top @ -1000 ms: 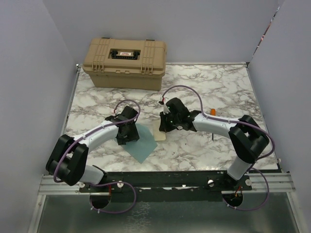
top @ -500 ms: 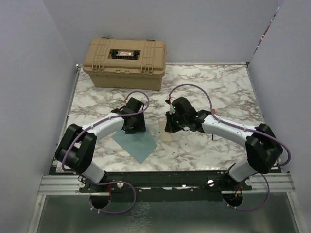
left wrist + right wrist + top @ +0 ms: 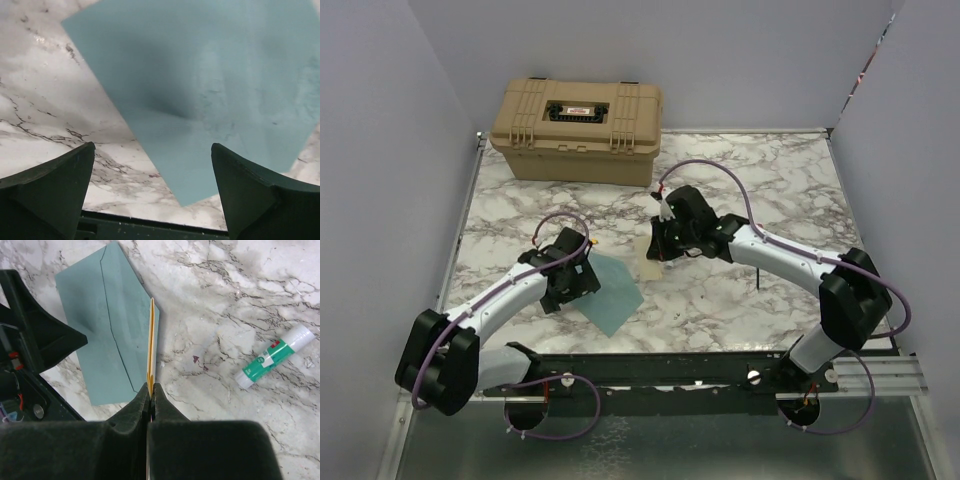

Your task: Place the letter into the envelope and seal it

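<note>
The teal envelope (image 3: 612, 293) lies flat on the marble table, flap side up in the right wrist view (image 3: 107, 335). My left gripper (image 3: 568, 277) hovers at its left edge, open and empty, and the envelope (image 3: 210, 85) fills the view between the fingers (image 3: 50, 190). My right gripper (image 3: 670, 238) is shut on the cream letter (image 3: 648, 268). It holds the letter on edge, so it shows as a thin yellow line (image 3: 150, 340) above the envelope's right side, running out from the closed jaws (image 3: 151, 388).
A tan hard case (image 3: 578, 118) stands at the back left of the table. A green-and-white glue stick (image 3: 275, 356) lies on the marble to the right of the letter. The left gripper's dark body (image 3: 35, 325) sits beside the envelope. Walls enclose the table.
My left gripper has pulled back toward the near left, off the envelope's far side. My right gripper has risen with the letter still in it.
</note>
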`<state>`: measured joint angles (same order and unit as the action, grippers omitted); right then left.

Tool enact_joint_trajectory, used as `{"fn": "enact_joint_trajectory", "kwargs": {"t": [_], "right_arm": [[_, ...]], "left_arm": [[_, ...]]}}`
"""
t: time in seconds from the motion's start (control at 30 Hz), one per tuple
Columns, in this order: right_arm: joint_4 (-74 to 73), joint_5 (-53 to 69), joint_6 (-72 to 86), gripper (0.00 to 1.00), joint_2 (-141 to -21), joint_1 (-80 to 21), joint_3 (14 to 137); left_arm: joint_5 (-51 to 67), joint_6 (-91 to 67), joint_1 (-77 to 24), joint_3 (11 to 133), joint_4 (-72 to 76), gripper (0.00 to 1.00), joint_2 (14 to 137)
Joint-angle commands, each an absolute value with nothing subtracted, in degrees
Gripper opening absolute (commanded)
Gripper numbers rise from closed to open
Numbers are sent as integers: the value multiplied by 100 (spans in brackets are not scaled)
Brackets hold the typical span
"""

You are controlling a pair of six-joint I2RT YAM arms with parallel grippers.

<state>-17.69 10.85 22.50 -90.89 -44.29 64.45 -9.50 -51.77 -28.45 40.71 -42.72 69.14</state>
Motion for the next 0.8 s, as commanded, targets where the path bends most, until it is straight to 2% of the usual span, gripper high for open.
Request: {"fn": "enact_joint_trajectory", "kwargs": {"t": [0.0, 0.13, 0.27, 0.37, 0.47, 0.77], "right_arm": [[-1857, 1329, 2212, 0, -9280, -4436, 6732], [-1887, 1321, 2197, 1, -9256, -4438, 6759], [-1899, 1362, 2224, 1, -9271, -4437, 6693], [-1821, 1507, 2193, 0, -9323, -4426, 6586], [-1815, 1737, 2073, 0, -9490, -4417, 6601], [-1890, 2484, 2059, 0, -10146, -4068, 6800]], "left_arm": [[-634, -5726, -2653, 3525, -3740, 99, 6891], [-298, -5697, -2565, 3133, -3037, 98, 6948], [-7, -5287, -2517, 3112, -2429, 92, 7111], [205, -4799, -2497, 3349, -2235, 86, 7322], [236, -4340, -2472, 3701, -2236, 84, 7633], [393, -3794, -2429, 4325, -2086, 83, 8289]]}}
